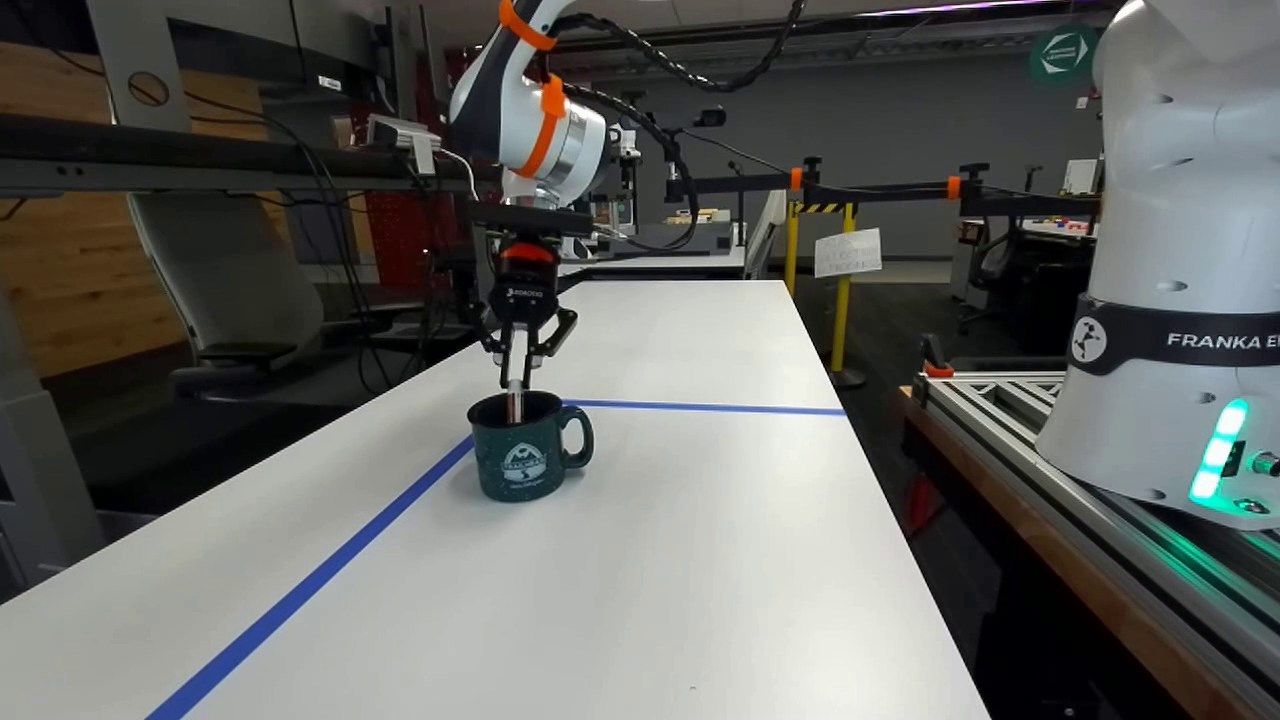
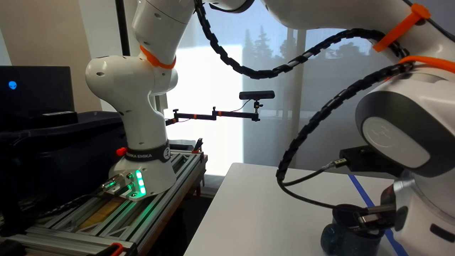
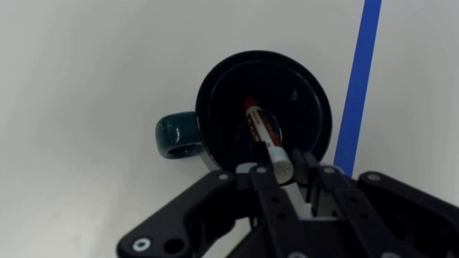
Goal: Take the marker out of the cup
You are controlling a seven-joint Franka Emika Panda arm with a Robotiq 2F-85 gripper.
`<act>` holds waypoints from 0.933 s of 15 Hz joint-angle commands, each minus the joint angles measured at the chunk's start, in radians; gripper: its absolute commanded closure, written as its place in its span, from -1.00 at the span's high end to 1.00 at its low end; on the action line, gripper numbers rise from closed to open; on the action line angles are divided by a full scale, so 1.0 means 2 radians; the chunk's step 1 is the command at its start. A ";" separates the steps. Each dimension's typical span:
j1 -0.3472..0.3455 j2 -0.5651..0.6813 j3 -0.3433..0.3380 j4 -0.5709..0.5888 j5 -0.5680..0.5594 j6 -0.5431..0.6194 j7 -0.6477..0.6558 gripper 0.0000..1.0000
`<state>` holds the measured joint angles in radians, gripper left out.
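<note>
The dark teal cup point(image 1: 520, 470) stands upright on the white table, and its dark rim point(image 3: 202, 104) fills the middle of the wrist view. In an exterior view the cup point(image 2: 359, 245) is cut off by the bottom edge. The marker point(image 3: 265, 129) stands inside it, red tip low in the cup and pale end up between my fingers; its red part point(image 1: 515, 408) shows just inside the rim. My gripper point(image 1: 517, 378) slants down over the opening, its fingers point(image 3: 282, 154) close on either side of the marker's pale end and seemingly shut on it.
Blue tape point(image 1: 330, 575) runs along the white table point(image 1: 660, 570) beside the cup; it also shows in the wrist view point(image 3: 353, 93). The cup's handle point(image 3: 175, 132) sticks out away from the tape. The robot base point(image 1: 1180, 420) stands beyond the table's edge. A cable point(image 2: 309, 201) hangs near the cup.
</note>
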<state>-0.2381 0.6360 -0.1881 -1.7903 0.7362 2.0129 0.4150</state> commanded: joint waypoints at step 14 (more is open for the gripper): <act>0.020 -0.237 -0.011 -0.179 -0.041 -0.019 0.008 -0.89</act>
<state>-0.2050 0.3226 -0.1989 -2.0067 0.6626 1.9897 0.4070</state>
